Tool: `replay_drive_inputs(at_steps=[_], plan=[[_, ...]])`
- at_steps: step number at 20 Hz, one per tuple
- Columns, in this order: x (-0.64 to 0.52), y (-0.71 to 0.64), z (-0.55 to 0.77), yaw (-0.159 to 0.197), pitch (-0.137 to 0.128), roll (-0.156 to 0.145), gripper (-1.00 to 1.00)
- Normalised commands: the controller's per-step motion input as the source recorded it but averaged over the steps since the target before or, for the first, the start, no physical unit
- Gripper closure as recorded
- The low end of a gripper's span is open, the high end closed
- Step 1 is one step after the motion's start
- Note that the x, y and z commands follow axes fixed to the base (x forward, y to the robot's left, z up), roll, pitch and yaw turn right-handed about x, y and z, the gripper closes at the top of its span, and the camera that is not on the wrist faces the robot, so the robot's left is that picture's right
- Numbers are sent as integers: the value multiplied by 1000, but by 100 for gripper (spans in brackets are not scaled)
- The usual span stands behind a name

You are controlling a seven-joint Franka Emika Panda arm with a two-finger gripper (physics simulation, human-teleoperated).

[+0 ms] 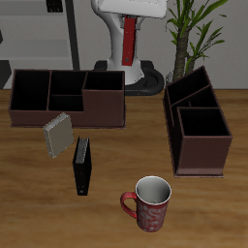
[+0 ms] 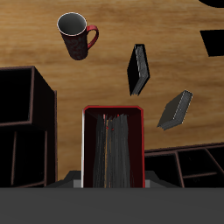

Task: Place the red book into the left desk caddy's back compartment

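Observation:
In the wrist view my gripper [image 2: 112, 179] is shut on the red book [image 2: 112, 144] and holds it upright high above the table; I see its dark-red covers and dark grey page edges end-on. The left desk caddy [image 1: 199, 131] [image 2: 24, 122] is a dark brown box seen lengthwise. Its large square section [image 1: 204, 129] is nearer the table's front, and its narrower back compartment [image 1: 190, 92] lies farther back. The held book hangs beside this caddy, apart from it. The gripper and the red book are at the top centre of the exterior view.
A wide brown caddy [image 1: 68, 121] stands broadside at the back. A grey book [image 1: 57, 136] [image 2: 175, 109] and a black book [image 1: 83, 167] [image 2: 138, 68] stand in front of it. A red patterned mug [image 1: 148, 203] [image 2: 76, 35] stands near the front edge. A plant [image 1: 194, 29] stands behind the left caddy.

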Motion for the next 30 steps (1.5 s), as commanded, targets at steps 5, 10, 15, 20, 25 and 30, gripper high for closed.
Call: replay_drive_inputs(at_steps=[5,10,15,20,25,30], plan=[[25,329,-20,-28,16,-2,100],[20,379,32,17,-17,22,100],[67,393,-125,0,22,45,100],[141,256,-107,-1,34,1,100],[170,397,-102,27,33,-8,100],[51,346,-57,20,30,-20,100]])
